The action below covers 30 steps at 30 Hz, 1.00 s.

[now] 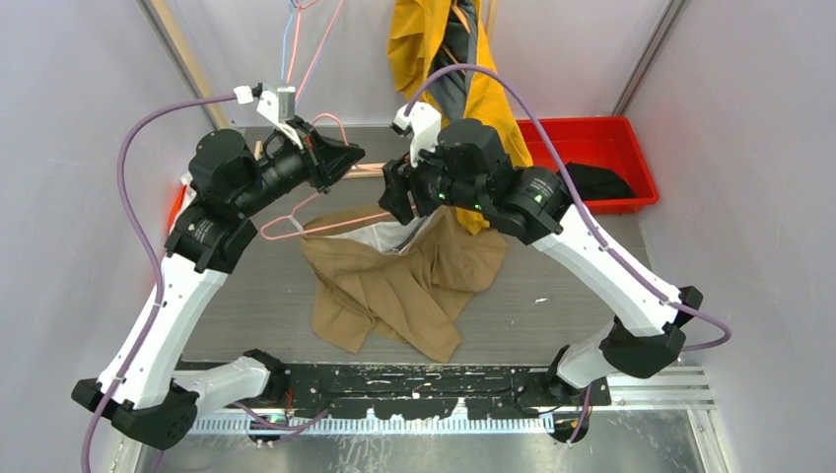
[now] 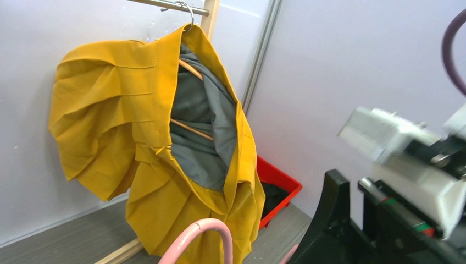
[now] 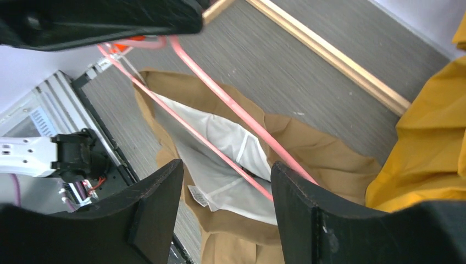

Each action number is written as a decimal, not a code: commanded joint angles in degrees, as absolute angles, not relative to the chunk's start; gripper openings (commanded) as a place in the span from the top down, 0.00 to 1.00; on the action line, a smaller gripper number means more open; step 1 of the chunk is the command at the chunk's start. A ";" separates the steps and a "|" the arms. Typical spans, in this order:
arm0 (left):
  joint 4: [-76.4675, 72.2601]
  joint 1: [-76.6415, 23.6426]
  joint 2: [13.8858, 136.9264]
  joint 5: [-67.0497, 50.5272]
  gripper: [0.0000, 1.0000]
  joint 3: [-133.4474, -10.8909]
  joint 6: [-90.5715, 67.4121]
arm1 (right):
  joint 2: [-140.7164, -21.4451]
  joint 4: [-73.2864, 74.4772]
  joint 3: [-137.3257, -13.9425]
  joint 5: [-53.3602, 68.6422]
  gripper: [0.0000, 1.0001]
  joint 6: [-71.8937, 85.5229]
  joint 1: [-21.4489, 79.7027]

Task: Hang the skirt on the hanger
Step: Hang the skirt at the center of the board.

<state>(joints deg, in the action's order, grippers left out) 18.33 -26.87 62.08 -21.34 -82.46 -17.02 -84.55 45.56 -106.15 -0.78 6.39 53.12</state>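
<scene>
The brown skirt (image 1: 404,286) lies crumpled on the table, its waist open and the white lining (image 3: 228,137) showing. A pink hanger (image 1: 296,222) is held above its left side, with my left gripper (image 1: 333,158) shut on it near the neck; the hook (image 2: 200,235) rises at the bottom of the left wrist view. One end of the hanger (image 3: 220,89) reaches across the lining at the waist opening. My right gripper (image 3: 225,168) hovers open high above that waist (image 1: 394,197), with nothing between its fingers.
A yellow skirt (image 1: 414,39) with a grey garment inside hangs from a rail (image 2: 165,4) at the back. A red bin (image 1: 592,133) holding dark cloth stands at the back right. A wooden strip (image 3: 329,55) runs along the table's far edge. Walls enclose both sides.
</scene>
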 commanded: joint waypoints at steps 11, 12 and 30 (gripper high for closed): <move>20.74 -26.98 64.20 -28.21 1.00 -90.16 -14.36 | -83.93 47.04 -119.92 10.87 0.33 -4.61 51.62; 21.42 -26.98 64.35 -28.88 1.00 -90.79 -14.14 | -84.87 48.24 -121.33 12.97 0.33 -5.52 51.00; 21.96 -26.98 67.07 -41.13 1.00 -95.78 -15.59 | -88.79 44.50 -121.81 38.79 0.30 -3.74 39.34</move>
